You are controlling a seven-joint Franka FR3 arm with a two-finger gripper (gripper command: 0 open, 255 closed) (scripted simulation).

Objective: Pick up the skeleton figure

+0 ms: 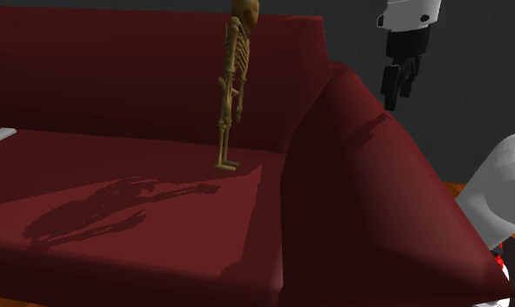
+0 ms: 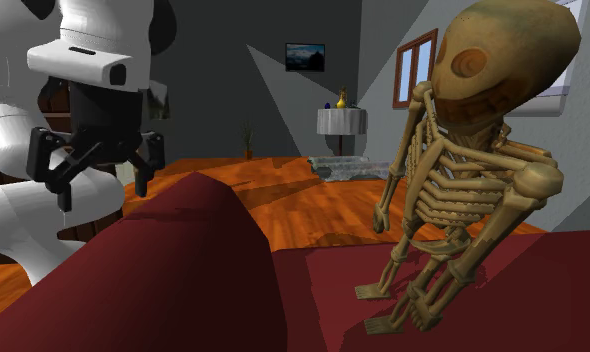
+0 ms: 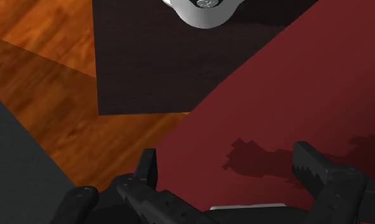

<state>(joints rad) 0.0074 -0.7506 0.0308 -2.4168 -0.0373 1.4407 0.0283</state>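
Skeleton figure (image 1: pixel 233 87): upright on sofa (image 1: pixel 116 78) | hand (image 1: pixel 400 94): open, empty, over armrest (image 1: pixel 369 157) | risk: sideways nudge could topple figure.

A tan, bone-coloured skeleton figure (image 1: pixel 234 87) stands upright on the seat of a dark red sofa (image 1: pixel 116 166), feet planted close to the backrest; its arms hang straight at its sides, ribs and spine plainly modelled; its oversized skull carries a round brown patch on the side, seen in the second exterior view; it stands well apart from the black pincer (image 1: pixel 400 80), to the pincer's left in the shoulder view, the sofa's padded armrest (image 1: pixel 360 166) rising between the two; its shadow stretches across the seat.
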